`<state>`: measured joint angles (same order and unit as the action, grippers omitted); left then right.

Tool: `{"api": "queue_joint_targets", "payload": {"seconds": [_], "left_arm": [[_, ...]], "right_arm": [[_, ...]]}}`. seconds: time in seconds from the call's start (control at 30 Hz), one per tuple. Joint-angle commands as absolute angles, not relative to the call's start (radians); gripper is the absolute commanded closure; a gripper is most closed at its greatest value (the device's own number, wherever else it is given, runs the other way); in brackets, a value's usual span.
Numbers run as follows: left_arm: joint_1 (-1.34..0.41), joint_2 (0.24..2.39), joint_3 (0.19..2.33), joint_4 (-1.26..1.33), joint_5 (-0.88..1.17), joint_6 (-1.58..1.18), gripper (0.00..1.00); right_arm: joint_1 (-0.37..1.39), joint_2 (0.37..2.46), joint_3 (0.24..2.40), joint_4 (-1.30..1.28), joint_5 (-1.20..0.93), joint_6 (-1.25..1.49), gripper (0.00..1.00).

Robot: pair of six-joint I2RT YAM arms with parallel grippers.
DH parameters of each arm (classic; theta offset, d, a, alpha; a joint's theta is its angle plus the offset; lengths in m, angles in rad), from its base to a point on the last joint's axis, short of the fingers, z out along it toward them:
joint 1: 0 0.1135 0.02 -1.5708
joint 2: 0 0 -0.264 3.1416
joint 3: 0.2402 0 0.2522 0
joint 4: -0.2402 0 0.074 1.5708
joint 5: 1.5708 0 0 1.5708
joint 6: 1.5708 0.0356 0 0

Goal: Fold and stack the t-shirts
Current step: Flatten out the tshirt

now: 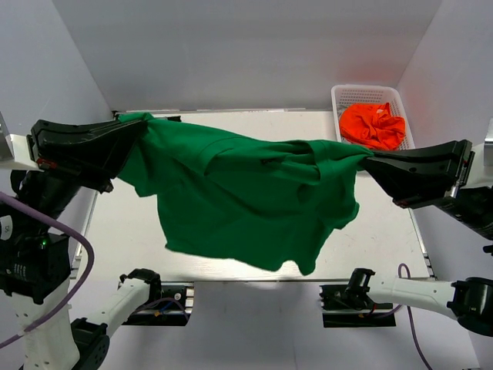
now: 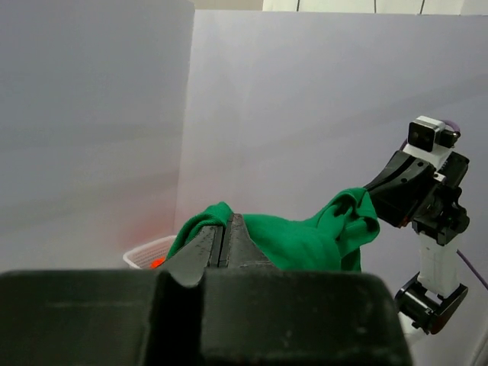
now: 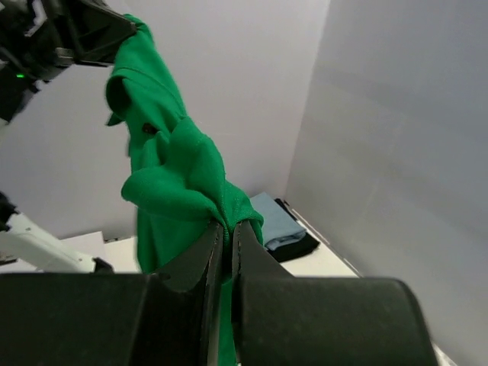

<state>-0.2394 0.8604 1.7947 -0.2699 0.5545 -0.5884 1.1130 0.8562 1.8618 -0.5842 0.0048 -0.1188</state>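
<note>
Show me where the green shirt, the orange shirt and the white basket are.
green shirt [image 1: 239, 200]: top view, middle of the hanging cloth.
orange shirt [image 1: 372, 126]: top view, centre of the crumpled heap.
white basket [image 1: 366, 95]: top view, far mesh wall.

Enclosure of plain pale grey matte wall panels: back panel [image 1: 246, 54], left panel [image 1: 38, 69], right panel [image 1: 454, 77] — joined at vertical corner seams. Flat off-white rectangular tabletop [image 1: 123, 231], metal-edged, spans between them. Light even, diffuse — brightest along the tabletop's near edge.
</note>
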Motion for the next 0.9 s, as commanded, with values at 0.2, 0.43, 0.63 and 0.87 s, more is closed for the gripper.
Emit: {"api": "queue_joint_targets", "payload": {"seconds": [0.2, 0.43, 0.63, 0.87], "left_arm": [[-0.233, 0.943, 1.646, -0.284, 0.378, -0.583, 1.0], [-0.255, 1.058, 1.329, -0.115, 0.218, -0.592, 1.0], [-0.255, 1.284, 1.232, -0.048, 0.005, -0.592, 1.0], [-0.233, 1.788, 1.504, -0.008, -0.078, -0.542, 1.0]], "right_arm": [[1.114, 0.894, 1.548, -0.138, 0.664, -0.253, 1.0], [1.069, 1.078, 1.128, 0.526, 1.067, -0.644, 1.0], [0.88, 1.325, 1.101, 0.574, 1.014, -0.53, 1.0], [0.672, 1.758, 1.331, 0.407, 0.832, -0.357, 1.0]]}}
